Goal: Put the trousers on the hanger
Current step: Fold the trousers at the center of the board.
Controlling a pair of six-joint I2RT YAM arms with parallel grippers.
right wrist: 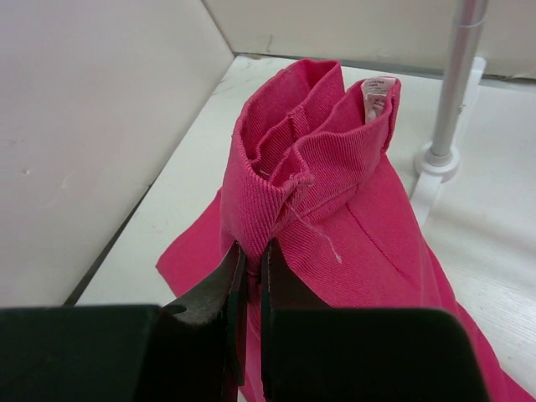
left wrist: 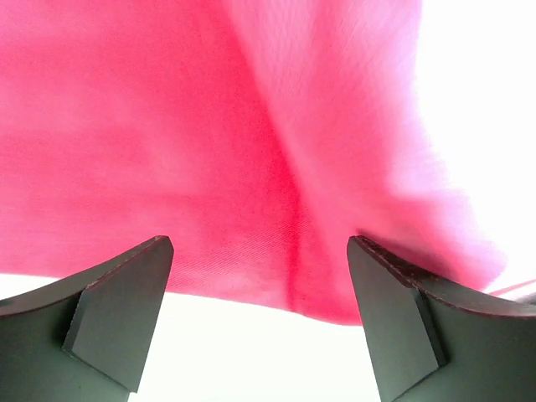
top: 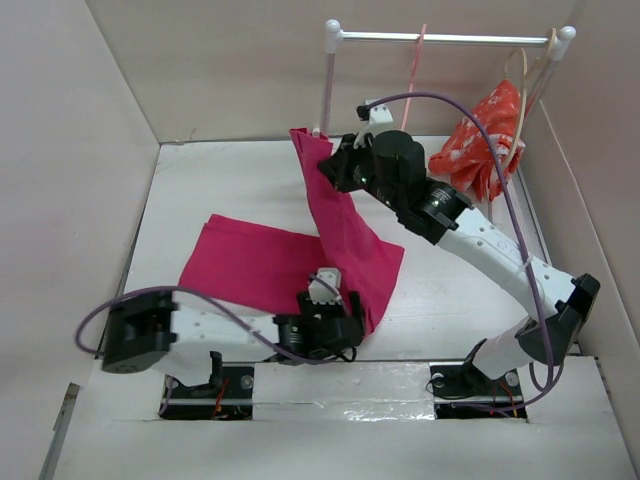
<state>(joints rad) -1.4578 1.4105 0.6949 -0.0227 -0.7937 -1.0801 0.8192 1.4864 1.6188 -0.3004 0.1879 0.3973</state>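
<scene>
The magenta-pink trousers point(top: 345, 235) are partly lifted. My right gripper point(top: 335, 165) is shut on their bunched waistband point(right wrist: 293, 167) and holds it up near the rail's left post, while the legs trail over the table toward the left point(top: 250, 260). My left gripper point(top: 335, 310) is open and empty at the trousers' near edge; in the left wrist view the pink cloth point(left wrist: 251, 167) lies just beyond the gap between the fingers point(left wrist: 126, 301). The salmon-pink hanger point(top: 418, 55) hangs on the rail at the back.
A white rail point(top: 450, 38) on posts point(right wrist: 452, 92) spans the back right. A red-orange floral garment point(top: 485, 135) hangs on a pale beige hanger point(top: 525, 70) at its right end. Cardboard walls enclose the white table point(top: 220, 190) on the left, back and right.
</scene>
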